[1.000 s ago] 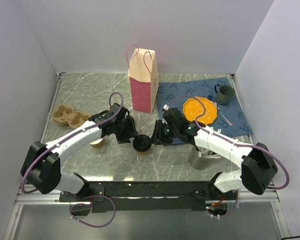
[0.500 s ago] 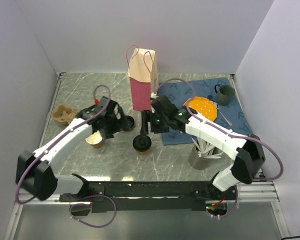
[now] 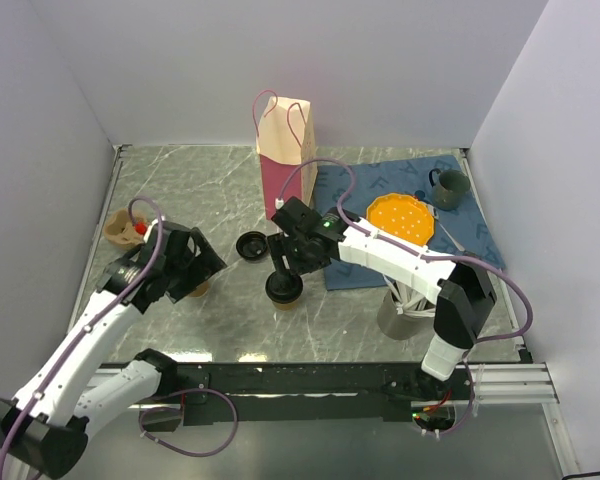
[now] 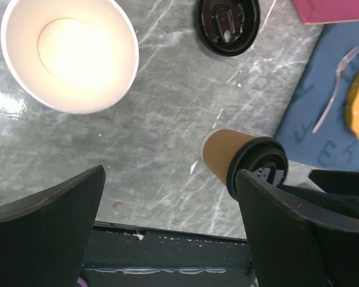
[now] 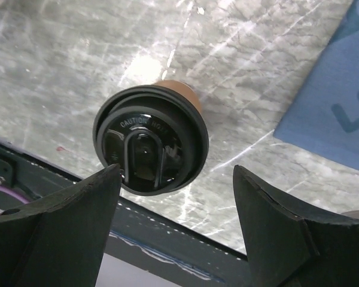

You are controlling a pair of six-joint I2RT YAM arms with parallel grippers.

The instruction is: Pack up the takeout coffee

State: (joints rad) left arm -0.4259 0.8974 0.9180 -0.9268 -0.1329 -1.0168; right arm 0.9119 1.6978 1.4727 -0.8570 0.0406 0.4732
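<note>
The takeout coffee (image 3: 284,287) is stood lidded on the marble table (image 3: 180,180), in front of the paper bag (image 3: 286,160). An open cup (image 4: 70,54) (cream lining showing) and a loose lid (image 4: 227,24) are set apart nearby. The right gripper (image 5: 176,170) is spread wide above the coffee's lid, clear of it, and the left gripper (image 4: 170,173) is splayed with nothing grasped; the table is walled by pale panels.

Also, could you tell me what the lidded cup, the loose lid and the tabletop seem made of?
The takeout coffee cup looks like matte brown kraft paper; its lid, glossy black moulded plastic with raised lettering. The loose lid looks alike. The tabletop appears polished grey-green marble, or a laminate imitating it: white veins, glare.
</note>
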